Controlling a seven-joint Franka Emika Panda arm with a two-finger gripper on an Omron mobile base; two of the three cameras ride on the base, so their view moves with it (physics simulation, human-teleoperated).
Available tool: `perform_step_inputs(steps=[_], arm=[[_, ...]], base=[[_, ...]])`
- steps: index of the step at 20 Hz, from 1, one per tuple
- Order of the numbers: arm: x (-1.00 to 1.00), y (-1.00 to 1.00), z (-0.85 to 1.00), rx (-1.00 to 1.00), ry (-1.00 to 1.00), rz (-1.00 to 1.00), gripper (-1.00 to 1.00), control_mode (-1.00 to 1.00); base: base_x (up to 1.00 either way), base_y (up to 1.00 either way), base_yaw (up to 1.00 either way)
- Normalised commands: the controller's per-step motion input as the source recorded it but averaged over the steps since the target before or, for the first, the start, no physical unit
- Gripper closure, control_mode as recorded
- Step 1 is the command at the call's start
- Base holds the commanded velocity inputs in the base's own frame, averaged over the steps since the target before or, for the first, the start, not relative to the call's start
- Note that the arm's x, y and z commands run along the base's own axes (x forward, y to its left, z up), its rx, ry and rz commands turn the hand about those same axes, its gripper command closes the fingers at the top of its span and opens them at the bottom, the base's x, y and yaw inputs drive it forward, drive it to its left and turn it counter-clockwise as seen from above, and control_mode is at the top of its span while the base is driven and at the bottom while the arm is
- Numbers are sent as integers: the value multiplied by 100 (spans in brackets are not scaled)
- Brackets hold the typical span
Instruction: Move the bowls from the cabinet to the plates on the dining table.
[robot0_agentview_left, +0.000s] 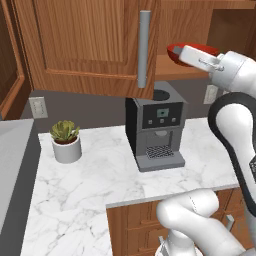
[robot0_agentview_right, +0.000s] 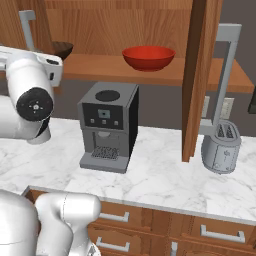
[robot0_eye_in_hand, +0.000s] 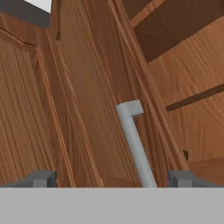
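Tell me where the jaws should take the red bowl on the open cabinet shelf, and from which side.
Best bet is the near rim of the red bowl, approached from the front through the open cabinet. It sits upright with its mouth up, so one finger could go inside and one outside the thin wall. The shelf below blocks a grip from underneath.

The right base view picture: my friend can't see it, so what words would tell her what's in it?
A red bowl sits on the shelf of an open wooden cabinet, with a brown bowl further left behind the white robot arm. Below, a marble counter holds a coffee machine and a toaster.
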Motion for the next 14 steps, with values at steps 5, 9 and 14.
perform_step_inputs(steps=[5,9,14], arm=[[23,-21,0,1,0,13,-100,-100],[26,-21,0,0,0,13,-100,-100],[27,-20,-1,1,1,13,-100,-100]], base=[[0,0,0],[0,0,0],[0,0,0]])
